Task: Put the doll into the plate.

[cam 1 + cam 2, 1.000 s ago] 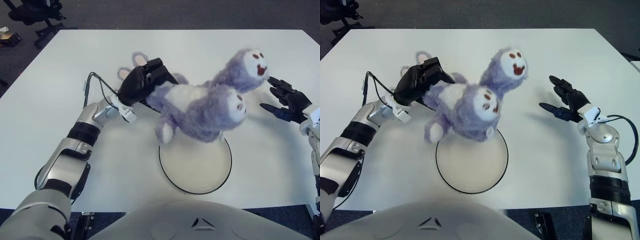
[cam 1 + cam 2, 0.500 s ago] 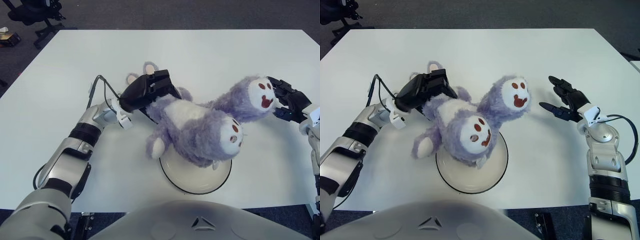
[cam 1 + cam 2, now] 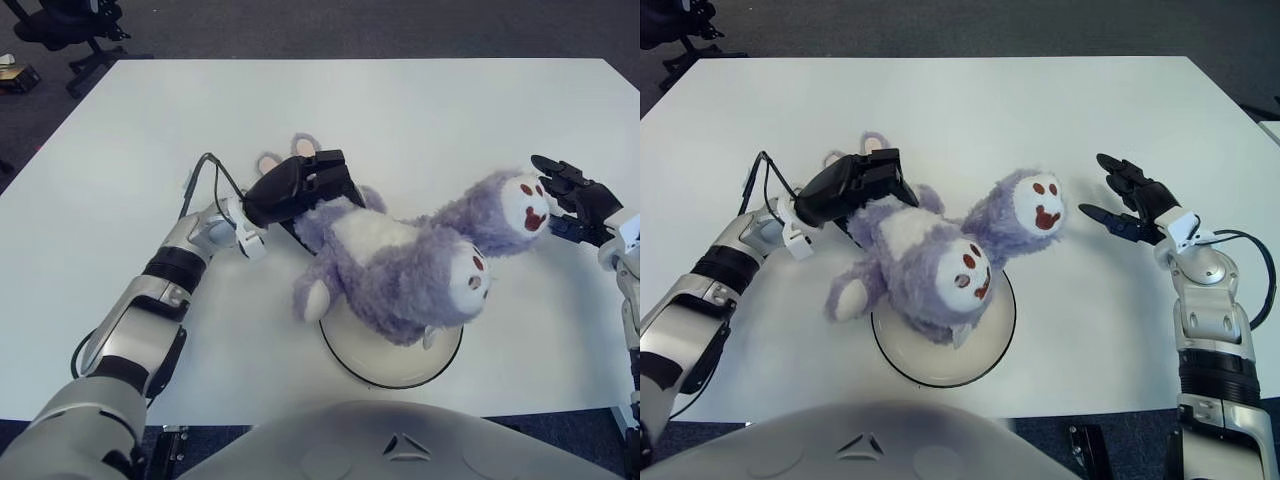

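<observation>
Left hand [image 3: 855, 186] is curled tight on the upper, eared end of the doll [image 3: 930, 255], at the doll's far-left edge, over bare table [image 3: 970, 110] beyond the plate [image 3: 995, 345]. From that grip the purple plush body runs right and toward the robot; one foot sits over the plate's far half, the second foot sticks out right past the rim, and a pale-tipped arm hangs off to the left.

Right hand [image 3: 1130, 205] has fingers spread, holding nothing, near the second foot but apart from it.

Progress, my read: mostly done. Doll is partly over the plate; can't tell if its weight is resting there. Left: centre it, let go, pull the hand clear.
</observation>
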Controlling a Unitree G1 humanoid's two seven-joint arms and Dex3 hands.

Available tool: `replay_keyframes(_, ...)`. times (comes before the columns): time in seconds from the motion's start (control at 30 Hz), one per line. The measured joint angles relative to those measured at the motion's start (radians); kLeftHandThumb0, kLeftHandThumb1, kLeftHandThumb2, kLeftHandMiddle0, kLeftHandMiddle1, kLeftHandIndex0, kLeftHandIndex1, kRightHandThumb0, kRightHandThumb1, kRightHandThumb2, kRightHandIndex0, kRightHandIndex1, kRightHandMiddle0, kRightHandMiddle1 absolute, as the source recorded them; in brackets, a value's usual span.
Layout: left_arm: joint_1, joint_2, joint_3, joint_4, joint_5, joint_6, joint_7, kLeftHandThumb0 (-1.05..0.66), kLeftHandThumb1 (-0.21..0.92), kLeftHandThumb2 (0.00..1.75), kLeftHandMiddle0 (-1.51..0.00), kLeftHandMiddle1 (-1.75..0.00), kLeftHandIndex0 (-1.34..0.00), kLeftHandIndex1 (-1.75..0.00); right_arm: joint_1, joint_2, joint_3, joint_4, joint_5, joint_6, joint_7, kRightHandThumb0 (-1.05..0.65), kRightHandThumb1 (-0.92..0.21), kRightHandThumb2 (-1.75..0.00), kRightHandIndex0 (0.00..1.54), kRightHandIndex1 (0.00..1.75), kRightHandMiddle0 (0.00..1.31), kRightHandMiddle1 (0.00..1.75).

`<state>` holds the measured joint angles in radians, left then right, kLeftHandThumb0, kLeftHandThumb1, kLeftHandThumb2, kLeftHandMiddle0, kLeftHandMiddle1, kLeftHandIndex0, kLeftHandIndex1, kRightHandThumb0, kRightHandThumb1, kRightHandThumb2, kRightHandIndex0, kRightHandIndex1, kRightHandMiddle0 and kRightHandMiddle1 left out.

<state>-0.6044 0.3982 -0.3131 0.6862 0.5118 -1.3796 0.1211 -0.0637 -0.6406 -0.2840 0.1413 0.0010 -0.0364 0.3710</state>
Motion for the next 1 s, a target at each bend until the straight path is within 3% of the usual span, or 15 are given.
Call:
replay_keyframes(0.4,-0.028,-0.028,0.069,0.018,0.060,-0.018,-0.002,0.03,0.77,0.44,-0.73,-1.75,-0.54,-1.75,-0.007,-0.005,0.000,0.000,0.001,0.006,0.015,-0.72,-0.92,-0.24,0.25,0.01,0.27,0.03)
replay_keyframes(0.7,-0.050,-0.058,0.105,0.041,0.087,-0.081,0.001,0.03,0.77,0.42,-0.72,-1.75,-0.53,-1.75,-0.007,-0.006,0.000,-0.007,0.002,0.021,0.018,-0.71,-0.92,-0.24,0.26,0.01,0.28,0.03)
replay_keyframes(1.0,-0.098,-0.076,0.111,0.092,0.086,-0.101,0.001,-0.01,0.88,0.22,-0.64,-1.75,-0.49,-1.75,-0.009,-0.006,0.000,-0.025,0.004,0.045,0.019,-0.70,-0.92,-0.24,0.28,0.01,0.30,0.03)
